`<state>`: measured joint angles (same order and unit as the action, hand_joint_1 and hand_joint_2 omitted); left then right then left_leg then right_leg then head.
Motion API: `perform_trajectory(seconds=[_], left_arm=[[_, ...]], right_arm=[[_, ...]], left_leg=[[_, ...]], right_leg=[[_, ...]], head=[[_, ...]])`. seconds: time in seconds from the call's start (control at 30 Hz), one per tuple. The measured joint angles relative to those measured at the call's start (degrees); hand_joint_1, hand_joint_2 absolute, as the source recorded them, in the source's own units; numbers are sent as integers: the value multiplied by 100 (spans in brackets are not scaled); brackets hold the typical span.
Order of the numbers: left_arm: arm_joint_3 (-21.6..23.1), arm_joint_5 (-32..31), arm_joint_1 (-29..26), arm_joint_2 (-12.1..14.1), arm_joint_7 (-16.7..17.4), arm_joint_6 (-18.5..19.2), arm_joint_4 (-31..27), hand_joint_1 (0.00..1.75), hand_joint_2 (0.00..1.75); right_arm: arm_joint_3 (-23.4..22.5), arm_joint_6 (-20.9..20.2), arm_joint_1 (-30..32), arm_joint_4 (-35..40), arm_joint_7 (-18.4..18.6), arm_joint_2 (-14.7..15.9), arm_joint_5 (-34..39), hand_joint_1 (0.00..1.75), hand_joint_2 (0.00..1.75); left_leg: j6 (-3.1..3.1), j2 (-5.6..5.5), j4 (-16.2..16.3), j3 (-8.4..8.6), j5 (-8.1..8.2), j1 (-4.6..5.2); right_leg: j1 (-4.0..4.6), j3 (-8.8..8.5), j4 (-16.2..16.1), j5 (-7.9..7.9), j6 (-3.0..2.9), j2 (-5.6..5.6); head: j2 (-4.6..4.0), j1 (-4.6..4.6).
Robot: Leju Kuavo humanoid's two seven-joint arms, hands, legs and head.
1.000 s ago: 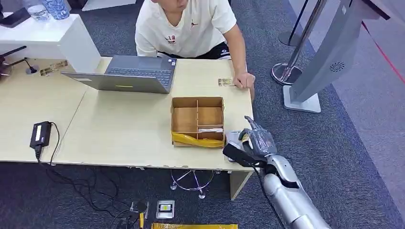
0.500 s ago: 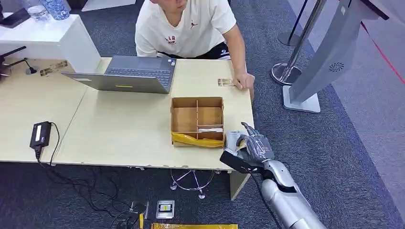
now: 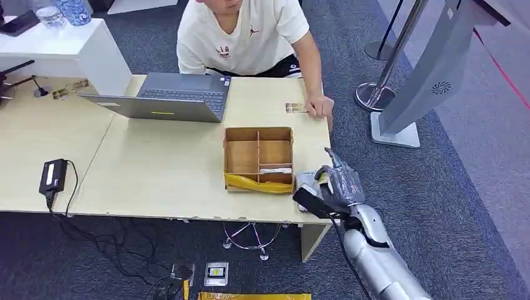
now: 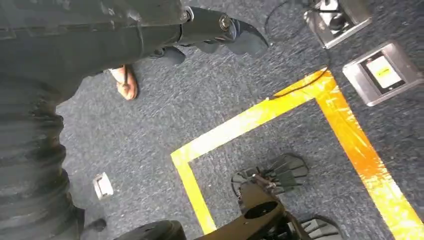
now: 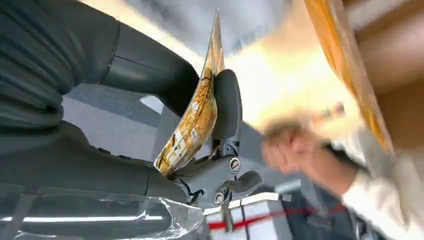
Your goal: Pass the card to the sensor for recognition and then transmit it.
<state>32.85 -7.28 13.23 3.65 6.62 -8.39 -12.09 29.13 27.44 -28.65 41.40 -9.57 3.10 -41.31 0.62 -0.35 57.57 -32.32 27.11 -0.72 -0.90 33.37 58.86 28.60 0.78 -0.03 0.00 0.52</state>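
Our right hand (image 3: pixel 334 186) is hovering at the near right corner of the surface (image 3: pixel 169 178), just beside the partitioned cardboard box (image 3: pixel 259 158). It is pinching the card (image 5: pixel 196 112) between thumb and fingers, and from the wrist we are seeing the gold-patterned card bowing slightly in that grip. We are seeing a grey sensor pad (image 3: pixel 305 182) lying on the surface, partly under the hand, close to the box's yellow-taped front. Across the surface a person in a white shirt (image 3: pixel 244 34) is resting a hand (image 3: pixel 320 105) next to a second card (image 3: pixel 294 108). Our left hand (image 4: pixel 220 30) is hanging over the carpeted floor (image 4: pixel 200 115); its fingers are open.
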Motion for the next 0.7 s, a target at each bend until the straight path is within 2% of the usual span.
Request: perform_trajectory(seconds=[0.07, 0.17, 0.27, 0.33, 0.43, 0.53, 0.6, 0.7], left_arm=[[0, -39, 1, 0, -35, 7, 0, 0, 175], [2, -70, 2, 0, -72, 24, 0, 0, 175], [4, -100, 2, 0, -87, 70, 0, 0, 175], [4, -107, 5, 0, -87, 109, 0, 0, 175], [4, -107, 39, 0, -57, 129, 0, 0, 175], [4, -107, 74, -7, -46, 146, 0, 0, 175], [4, -137, 111, -7, 92, 275, 0, 0, 175], [15, -181, 274, -7, 343, 457, -4, 0, 175]], right_arm=[[-155, 190, -62, 304, -37, 7, 166, 175, 175], [-467, 69, -262, 912, -19, 24, 413, 175, 175], [-754, 100, -455, 1446, -218, 28, 559, 175, 175], [-892, -49, -696, 1707, -343, 26, 717, 175, 175], [-918, -156, -1354, 1556, -505, -24, 867, 175, 175], [-933, -217, -1730, 1320, -559, -116, 833, 175, 175], [-920, -352, -1989, 1012, -448, -205, 634, 175, 175], [-833, -642, -2485, 254, -49, -341, -16, 175, 175]], left_leg=[[0, 1, 0, 2, 0, 0], [0, 1, 0, 4, 0, 1], [-1, 1, 1, 4, -2, 1], [-1, 4, 0, -1, -2, 1], [-1, 24, 0, 7, -2, 0], [-3, 16, 0, 2, -7, -1], [-1, 17, 0, -2, -8, 0], [1, 14, -1, -3, -10, -1]], right_leg=[[0, 0, 0, 0, 0, 3], [0, 0, 0, -1, 1, 1], [0, -1, 0, -6, 1, 0], [-1, 2, 2, -9, -2, 2], [0, 7, 2, -14, -8, 13], [1, 4, 2, -14, -8, 5], [1, 6, 4, -14, -9, 6], [1, 6, 4, -15, -9, 3]], head=[[0, 0], [-2, 0], [-2, 0], [-2, 2], [-2, 0], [-2, 0], [-2, 0], [-2, 0]])
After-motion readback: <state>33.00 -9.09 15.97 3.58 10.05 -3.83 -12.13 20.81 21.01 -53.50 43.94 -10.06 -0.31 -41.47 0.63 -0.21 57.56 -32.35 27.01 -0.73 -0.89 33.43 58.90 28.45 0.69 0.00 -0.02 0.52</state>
